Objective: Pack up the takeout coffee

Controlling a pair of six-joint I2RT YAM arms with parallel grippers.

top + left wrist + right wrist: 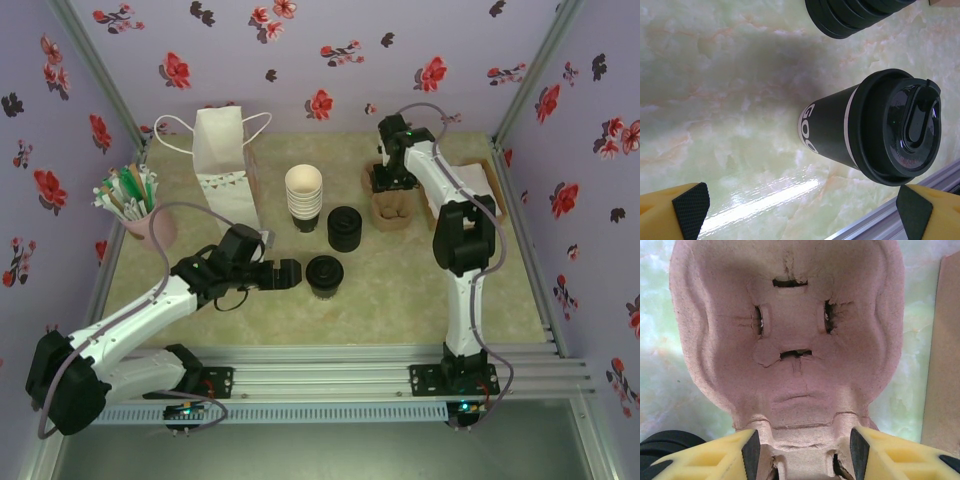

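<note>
Two arms in play, and your left one is the nearer. The left gripper [291,272] sits just beside the takeout coffee [324,275], with the cup straight ahead of its fingertips. The cup stands upright, long axis vertical and black lid up, on the marbled table [400,295]. It is just in front of the lid stack [344,228] and well apart from the paper bag [225,160].

In the left wrist view the left gripper [802,202] is spread wide and holds nothing. The cup [875,127] is ahead of it, off toward the right-hand pad [914,202], not yet between the pads.

Your left arm is stretched out above the table, wrist aimed mostly down at a slant, which looks set for a slanted grasp. You'd likely need to advance and centre the cup first.

The right gripper [805,455] is at the back, at the narrow middle of the pulp carrier [790,330]. I can't tell whether it is clamped or only touching.
</note>
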